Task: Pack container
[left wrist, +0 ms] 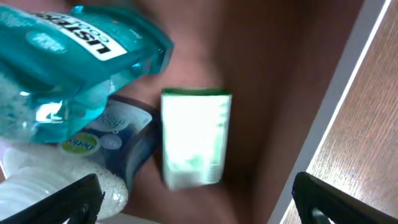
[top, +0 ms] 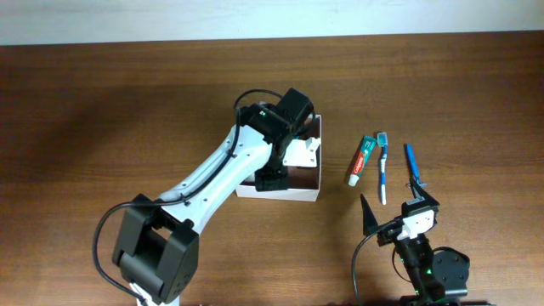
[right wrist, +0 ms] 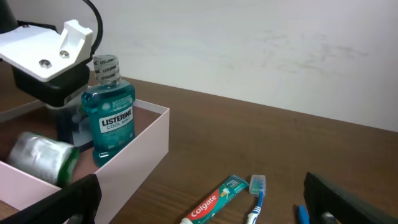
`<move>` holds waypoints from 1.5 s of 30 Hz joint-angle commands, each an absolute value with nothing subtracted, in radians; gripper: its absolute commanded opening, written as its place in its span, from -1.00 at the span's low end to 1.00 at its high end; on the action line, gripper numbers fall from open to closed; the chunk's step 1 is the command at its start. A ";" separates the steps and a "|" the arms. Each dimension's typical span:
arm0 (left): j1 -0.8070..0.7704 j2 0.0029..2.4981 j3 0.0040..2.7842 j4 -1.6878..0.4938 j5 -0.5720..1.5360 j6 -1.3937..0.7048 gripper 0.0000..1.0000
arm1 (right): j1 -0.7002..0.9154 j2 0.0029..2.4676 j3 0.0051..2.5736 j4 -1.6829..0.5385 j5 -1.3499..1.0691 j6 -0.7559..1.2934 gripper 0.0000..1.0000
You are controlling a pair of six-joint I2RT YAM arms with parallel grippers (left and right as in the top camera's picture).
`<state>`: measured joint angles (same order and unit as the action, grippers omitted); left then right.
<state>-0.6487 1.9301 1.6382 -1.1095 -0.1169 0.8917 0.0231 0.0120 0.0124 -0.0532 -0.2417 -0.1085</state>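
Note:
The container (top: 280,194) is a shallow white box with a reddish-brown inside; it also shows in the left wrist view (left wrist: 348,81) and the right wrist view (right wrist: 134,165). A teal Listerine bottle (right wrist: 111,124) stands upright in it, seen close in the left wrist view (left wrist: 56,68). My left gripper (top: 289,157) is over the box, open (left wrist: 196,211) and holding nothing. Below it is a blurred white-and-green carton (left wrist: 194,137), also in the right wrist view (right wrist: 43,158). My right gripper (top: 395,208) is open and empty (right wrist: 205,214) near the front edge.
A blue-and-white bottle (left wrist: 118,140) with a white cap (left wrist: 37,180) stands in the box beside the Listerine. On the table right of the box lie a Colgate tube (top: 363,160), a toothbrush (top: 382,170) and a blue stick-like item (top: 413,166).

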 commanded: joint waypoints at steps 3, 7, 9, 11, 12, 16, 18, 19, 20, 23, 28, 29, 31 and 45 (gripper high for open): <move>-0.646 1.793 1.689 -1.131 -0.132 0.760 0.99 | 0.033 0.004 0.006 -0.056 -0.251 -0.104 0.98; -0.645 1.634 1.691 -1.176 -0.132 0.659 1.00 | 0.033 0.004 0.006 -0.056 -0.251 -0.104 0.98; -0.638 1.575 1.691 -1.190 -0.132 0.632 1.00 | 0.033 0.004 0.006 -0.056 -0.251 -0.104 0.98; -0.608 1.501 1.691 -1.188 -0.133 0.574 0.99 | 0.033 0.004 0.006 -0.056 -0.251 -0.104 0.98; -0.576 1.468 1.691 -1.182 -0.142 0.536 1.00 | 0.033 0.004 0.006 -0.056 -0.251 -0.104 0.98; -0.342 1.400 1.691 -1.134 -0.162 0.289 1.00 | 0.033 0.004 0.006 -0.056 -0.251 -0.104 0.98; -0.182 1.411 1.690 -1.117 -0.154 0.173 0.99 | 0.033 0.004 0.006 -0.056 -0.251 -0.104 0.98; -0.143 1.416 1.690 -1.117 -0.143 0.150 0.99 | 0.033 0.004 0.006 -0.056 -0.251 -0.104 0.98; -0.054 1.438 1.689 -1.122 -0.097 0.101 0.99 | 0.033 0.004 0.006 -0.056 -0.251 -0.104 0.98; 0.030 1.474 1.689 -1.146 -0.012 0.090 1.00 | 0.033 0.004 0.006 -0.054 -0.250 -0.104 0.98; 0.067 1.522 1.689 -1.163 0.005 0.091 0.99 | 0.033 0.004 0.006 -0.052 -0.270 0.204 0.98; 0.066 1.530 1.689 -1.163 0.005 0.090 1.00 | 0.033 0.006 0.006 -0.053 -0.278 0.242 0.98; 0.067 1.534 1.689 -1.163 0.005 0.091 0.99 | 0.033 0.006 0.009 -0.053 -0.277 0.242 0.98; 0.067 1.534 1.689 -1.163 0.005 0.091 1.00 | 0.033 0.700 0.836 -0.718 -0.141 0.191 0.97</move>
